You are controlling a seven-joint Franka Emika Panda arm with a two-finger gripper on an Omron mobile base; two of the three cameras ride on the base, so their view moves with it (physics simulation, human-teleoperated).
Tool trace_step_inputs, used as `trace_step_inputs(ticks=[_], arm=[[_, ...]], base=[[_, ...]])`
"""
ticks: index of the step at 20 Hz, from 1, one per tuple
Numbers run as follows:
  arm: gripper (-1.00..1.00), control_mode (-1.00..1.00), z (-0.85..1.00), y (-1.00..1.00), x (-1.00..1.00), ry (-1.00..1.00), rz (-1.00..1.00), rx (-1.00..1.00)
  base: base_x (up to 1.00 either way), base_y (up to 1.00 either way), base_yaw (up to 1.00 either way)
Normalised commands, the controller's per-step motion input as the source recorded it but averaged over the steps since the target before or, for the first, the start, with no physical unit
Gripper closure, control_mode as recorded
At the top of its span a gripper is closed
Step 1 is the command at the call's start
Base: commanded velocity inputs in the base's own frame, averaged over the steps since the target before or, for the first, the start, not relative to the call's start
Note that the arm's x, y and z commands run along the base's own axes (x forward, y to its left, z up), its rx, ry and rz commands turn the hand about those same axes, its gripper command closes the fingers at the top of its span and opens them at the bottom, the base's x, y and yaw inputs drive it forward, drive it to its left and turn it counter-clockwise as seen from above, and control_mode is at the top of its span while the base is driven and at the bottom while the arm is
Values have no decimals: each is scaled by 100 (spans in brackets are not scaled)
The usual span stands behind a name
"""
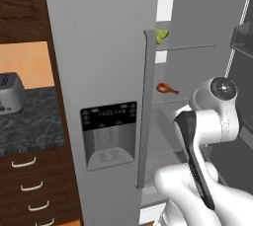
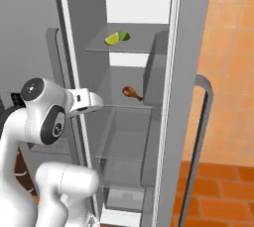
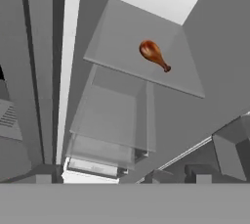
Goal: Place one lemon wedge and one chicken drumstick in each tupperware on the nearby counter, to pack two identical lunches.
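the chicken drumstick (image 3: pixel 154 55) lies alone on a middle shelf (image 2: pixel 130 106) of the open fridge (image 2: pixel 163 72), orange-brown, its thin bone end pointing away from the fat end. one shelf above the drumstick sit the yellow-green lemon wedges (image 2: pixel 116 37), side by side and touching or nearly so.

judging by this, the task is at its first fetch: food not yet out of the fridge, nothing held. the arm is bent in front of the fridge opening with the hand aimed at the drumstick shelf, so the drumstick looks to be the first pick. the end effector itself is not clearly seen, but its jaws stand spread wide and nothing is pinched. the next move calls for reaching into the opening, between the door edge and the fridge's side wall, coming down over the meaty part of the drumstick and closing there rather than on the slippery bone end, while keeping clear of the shelf above it.

the hand view shows the drumstick from above, and below its shelf a clear drawer (image 3: pixel 111 120). the right base view shows the whole stack of shelves with both foods at once. the left base view adds what lies left of the fridge: the marbled surface (image 1: pixel 29 121) with a toaster (image 1: pixel 11 93) on it, beyond the door with its dispenser (image 1: pixel 109 133); no tupperware is in sight there.
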Motion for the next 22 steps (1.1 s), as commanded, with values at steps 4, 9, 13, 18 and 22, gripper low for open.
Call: trace_step_inputs(ticks=[4,9,13,18,22], arm=[[-100,100,0,0,0,0,0,0],[-100,100,0,0,0,0,0,0],[-100,-100,-3,3,14,0,0,0],[-100,-100,-19,-1,56,0,0,0],[-100,-100,-41,-15,66,0,0,12]], base=[[51,-25,0],[22,-52,0],[32,-5,0],[0,0,0],[0,0,0]])
